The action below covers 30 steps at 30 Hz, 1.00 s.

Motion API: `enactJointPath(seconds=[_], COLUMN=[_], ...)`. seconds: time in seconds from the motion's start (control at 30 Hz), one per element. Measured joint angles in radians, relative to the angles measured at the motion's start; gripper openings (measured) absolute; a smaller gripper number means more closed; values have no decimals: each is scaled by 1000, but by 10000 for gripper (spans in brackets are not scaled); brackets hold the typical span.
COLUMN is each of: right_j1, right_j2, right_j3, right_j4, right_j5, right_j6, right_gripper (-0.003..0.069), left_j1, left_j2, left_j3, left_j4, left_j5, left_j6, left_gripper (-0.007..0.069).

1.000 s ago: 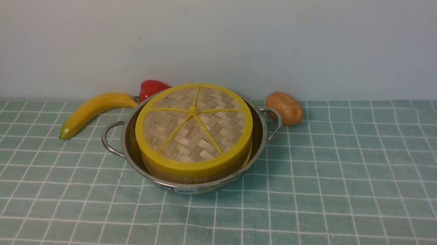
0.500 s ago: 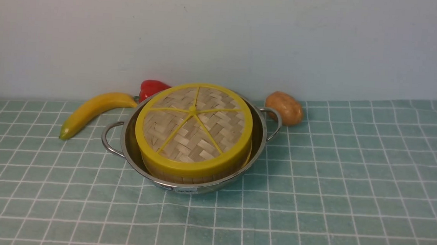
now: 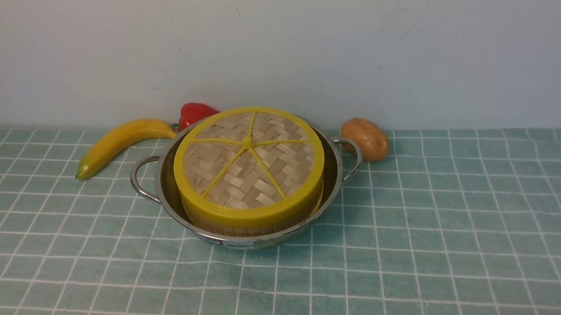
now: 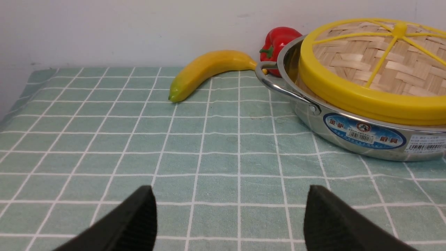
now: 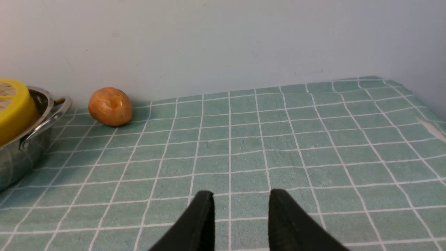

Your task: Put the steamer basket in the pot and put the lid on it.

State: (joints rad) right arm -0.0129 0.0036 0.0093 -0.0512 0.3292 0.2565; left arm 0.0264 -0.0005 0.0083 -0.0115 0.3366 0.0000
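Note:
The shiny steel pot (image 3: 165, 189) stands on the checked cloth at centre left, a loop handle on each side. Inside it sits the steamer basket (image 3: 228, 227); only a strip of its bamboo wall shows. The woven lid (image 3: 248, 162) with its thick yellow rim rests on top of the basket and hides its contents. Neither gripper appears in the front view. My left gripper (image 4: 230, 190) is open and empty, low over the cloth, short of the pot (image 4: 313, 122) and lid (image 4: 366, 66). Off to the pot's (image 5: 17, 157) right, my right gripper (image 5: 241, 193) is open and empty.
A banana (image 3: 118, 143) lies left of the pot, a red pepper (image 3: 195, 113) behind it, and a potato (image 3: 364, 138) close to its right handle. The wall runs right behind them. The cloth ends at the far left (image 4: 31, 75) and far right (image 5: 400, 83).

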Motion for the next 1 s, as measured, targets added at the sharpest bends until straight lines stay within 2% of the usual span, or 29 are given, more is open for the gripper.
enactJointPath(seconds=[1.0], right_j1=[0], right_j2=[0], right_j3=[0], right_j4=[0], right_j5=[0], right_j6=[1], right_gripper=[240], left_j1=[0], left_j2=[0], left_j3=[0], left_j4=[0], left_j5=[0], left_j6=[0], left_gripper=[524])
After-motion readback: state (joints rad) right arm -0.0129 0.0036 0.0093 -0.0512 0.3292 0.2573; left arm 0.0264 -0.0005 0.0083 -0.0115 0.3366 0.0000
